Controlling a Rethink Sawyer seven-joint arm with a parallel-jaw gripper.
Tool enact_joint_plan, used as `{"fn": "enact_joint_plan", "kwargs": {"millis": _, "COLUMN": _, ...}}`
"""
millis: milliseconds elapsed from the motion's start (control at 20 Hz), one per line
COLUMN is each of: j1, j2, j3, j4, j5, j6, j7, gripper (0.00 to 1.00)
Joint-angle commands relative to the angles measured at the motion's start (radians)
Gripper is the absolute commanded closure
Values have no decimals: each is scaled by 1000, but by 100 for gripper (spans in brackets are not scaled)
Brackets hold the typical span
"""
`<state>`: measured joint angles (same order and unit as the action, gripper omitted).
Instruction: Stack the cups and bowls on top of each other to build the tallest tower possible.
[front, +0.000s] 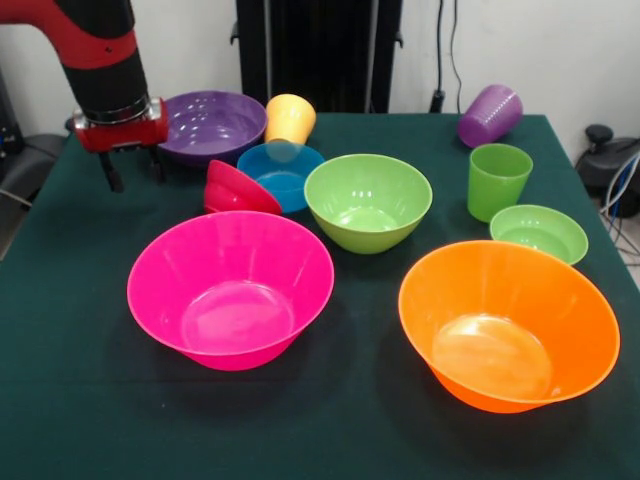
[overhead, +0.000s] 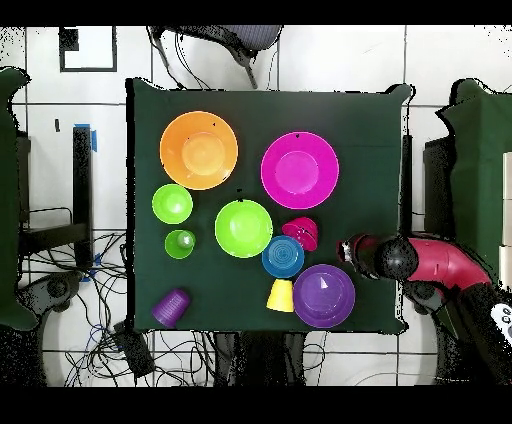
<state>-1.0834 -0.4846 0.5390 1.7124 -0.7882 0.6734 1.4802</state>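
No tower exists yet: every bowl and cup lies apart on the tabletop (front: 60, 400) around the green bowl (front: 367, 201), the red bowl (front: 238, 188) tipped just beside the blue bowl (front: 281, 173). The tool (front: 132, 168), fingers parted and empty, hovers beside the purple bowl (front: 211, 124), so all stacking remains.

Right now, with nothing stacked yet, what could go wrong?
The gripper hangs close beside the small red plastic bowl, which lies tipped on its side against the small blue plastic bowl; a descent might knock it away. The translucent purple plastic cup lies on its side near the table's edge and might roll off.
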Motion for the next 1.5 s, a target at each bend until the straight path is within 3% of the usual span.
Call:
{"fn": "enact_joint_plan", "kwargs": {"millis": 50, "j1": 58, "j2": -50, "j3": 103, "j4": 38, "j5": -50, "j6": 91, "j7": -327, "gripper": 0}}
{"fn": "enact_joint_plan", "kwargs": {"millis": 200, "j1": 61, "j2": -82, "j3": 116, "j4": 39, "j5": -56, "j6": 131, "j7": -372, "gripper": 0}}
{"fn": "enact_joint_plan", "kwargs": {"millis": 450, "j1": 90, "j2": -109, "j3": 85, "j4": 38, "j5": 8, "j6": 110, "j7": -159, "gripper": 0}}
{"fn": "enact_joint_plan", "kwargs": {"millis": 650, "j1": 133, "j2": -118, "j3": -3, "j4": 13, "j5": 29, "j6": 93, "j7": 28, "gripper": 0}}
{"fn": "enact_joint_plan", "kwargs": {"millis": 1000, "j1": 216, "j2": -80, "j3": -154, "j4": -56, "j5": 97, "j6": 130, "j7": 230, "gripper": 0}}
{"fn": "enact_joint_plan", "kwargs": {"millis": 1150, "j1": 230, "j2": -56, "j3": -203, "j4": -84, "j5": 183, "j6": 134, "j7": 307, "gripper": 0}}
{"fn": "enact_joint_plan", "kwargs": {"millis": 1250, "j1": 238, "j2": -39, "j3": -230, "j4": -101, "j5": 242, "j6": 81, "j7": 383, "gripper": 0}}
{"fn": "enact_joint_plan", "kwargs": {"millis": 1350, "j1": 230, "j2": -7, "j3": -236, "j4": -100, "j5": 318, "j6": -37, "j7": 466, "gripper": 0}}
{"fn": "enact_joint_plan", "kwargs": {"millis": 1500, "j1": 241, "j2": 10, "j3": -264, "j4": -126, "j5": 367, "j6": -131, "j7": 535, "gripper": 0}}
